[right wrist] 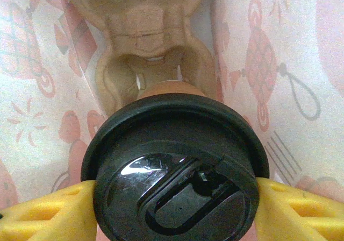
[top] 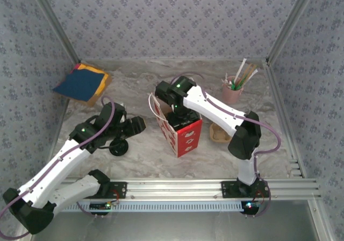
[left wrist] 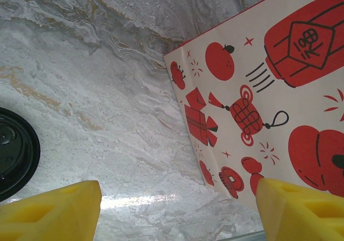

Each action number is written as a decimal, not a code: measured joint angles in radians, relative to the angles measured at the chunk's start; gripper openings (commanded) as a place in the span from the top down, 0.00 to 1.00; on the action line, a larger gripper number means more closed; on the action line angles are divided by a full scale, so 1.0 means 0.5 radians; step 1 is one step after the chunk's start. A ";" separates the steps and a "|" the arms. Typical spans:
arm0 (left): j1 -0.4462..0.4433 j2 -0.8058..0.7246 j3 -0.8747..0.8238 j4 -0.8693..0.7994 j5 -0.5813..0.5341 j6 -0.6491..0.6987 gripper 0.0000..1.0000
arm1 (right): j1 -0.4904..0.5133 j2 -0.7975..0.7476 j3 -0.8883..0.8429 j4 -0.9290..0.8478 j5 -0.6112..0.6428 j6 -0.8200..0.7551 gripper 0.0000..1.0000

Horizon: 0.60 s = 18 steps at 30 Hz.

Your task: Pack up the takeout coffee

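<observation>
Reaching into the red-printed paper bag [top: 183,136], the right gripper [right wrist: 174,200] is seen pinching the takeout coffee [right wrist: 172,139] by its black lid, the bag walls close on both sides and a tan pulp carrier [right wrist: 145,42] beneath. The left gripper [left wrist: 177,200] is held spread and empty over bare marble table [left wrist: 107,90] between a loose black lid [left wrist: 13,155] and the bag's edge. Characters printed on the bag's lantern cannot be read.

Red-and-white printed paper bag [top: 180,130] upright at centre of marble table [top: 145,157]; pink cup of straws [top: 233,93] at two o'clock; blue-and-yellow flat item [top: 81,84] at ten o'clock.
</observation>
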<state>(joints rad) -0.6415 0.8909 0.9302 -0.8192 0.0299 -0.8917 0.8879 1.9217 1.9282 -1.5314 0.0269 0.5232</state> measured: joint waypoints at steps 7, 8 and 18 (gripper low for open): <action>0.000 0.000 0.000 0.000 0.000 0.000 0.24 | -0.006 -0.011 -0.068 0.086 -0.002 0.008 0.32; 0.000 0.001 0.000 0.000 0.000 0.000 0.24 | -0.007 -0.011 -0.073 0.096 -0.002 0.008 0.32; 0.000 0.000 0.000 0.000 0.000 0.000 0.24 | -0.014 -0.018 -0.131 0.166 -0.003 0.008 0.32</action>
<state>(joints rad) -0.6415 0.8909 0.9302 -0.8192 0.0299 -0.8917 0.8810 1.9125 1.8626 -1.4483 0.0254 0.5270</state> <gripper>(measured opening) 0.762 0.686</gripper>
